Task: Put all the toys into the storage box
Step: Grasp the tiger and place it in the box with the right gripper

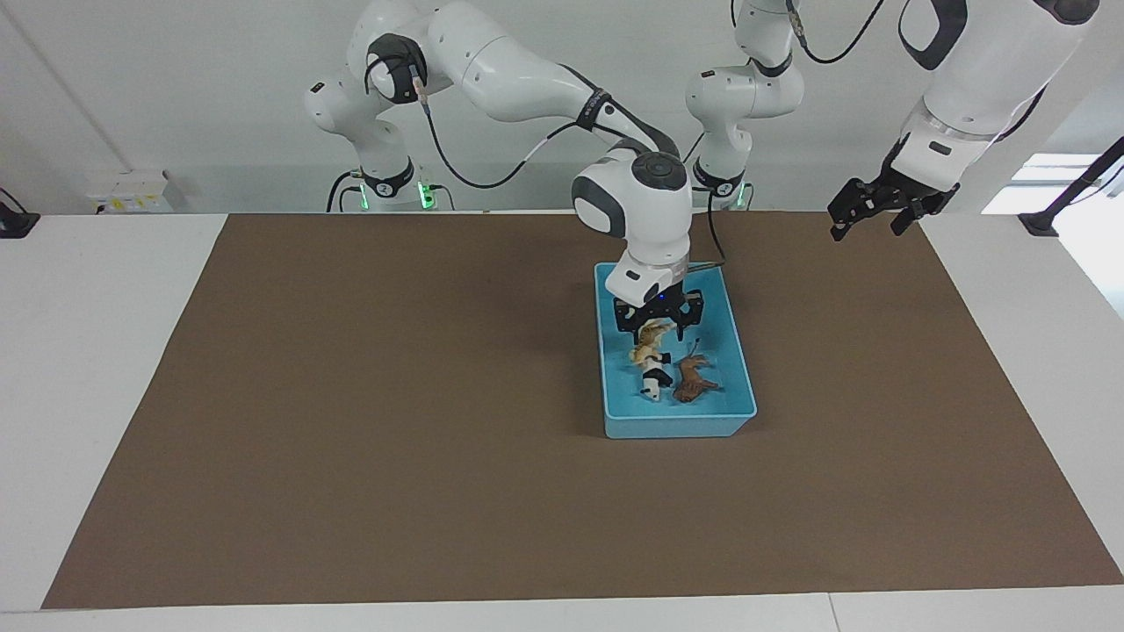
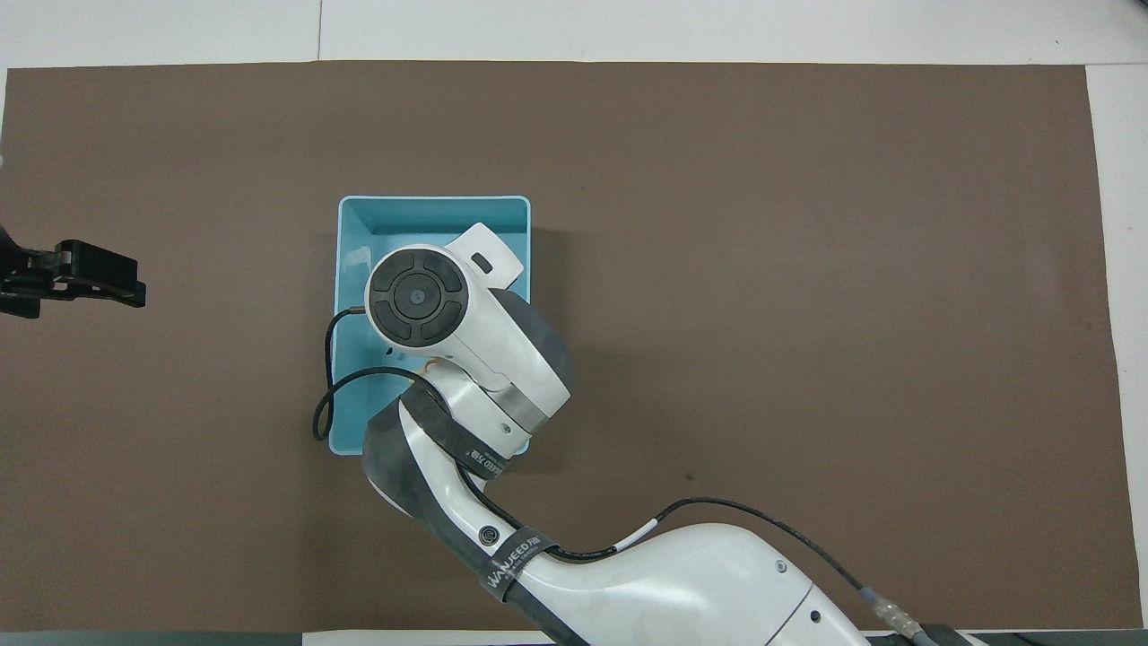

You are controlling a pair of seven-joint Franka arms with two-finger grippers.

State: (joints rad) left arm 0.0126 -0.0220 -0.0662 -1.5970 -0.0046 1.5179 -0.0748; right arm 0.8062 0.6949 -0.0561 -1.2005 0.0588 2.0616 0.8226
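Toys in storage box (image 2: 430, 211) hidden overhead by right arm (image 2: 466, 359).

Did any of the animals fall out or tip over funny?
None fell out. The panda and lion lie in the storage box, seemingly on their sides. The right gripper is over the box at the horse. The left gripper waits, raised.

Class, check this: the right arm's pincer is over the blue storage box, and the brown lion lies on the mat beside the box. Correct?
Not quite. The facing view shows the brown lion lying inside the storage box, not on the mat. The right pincer is indeed over the box.
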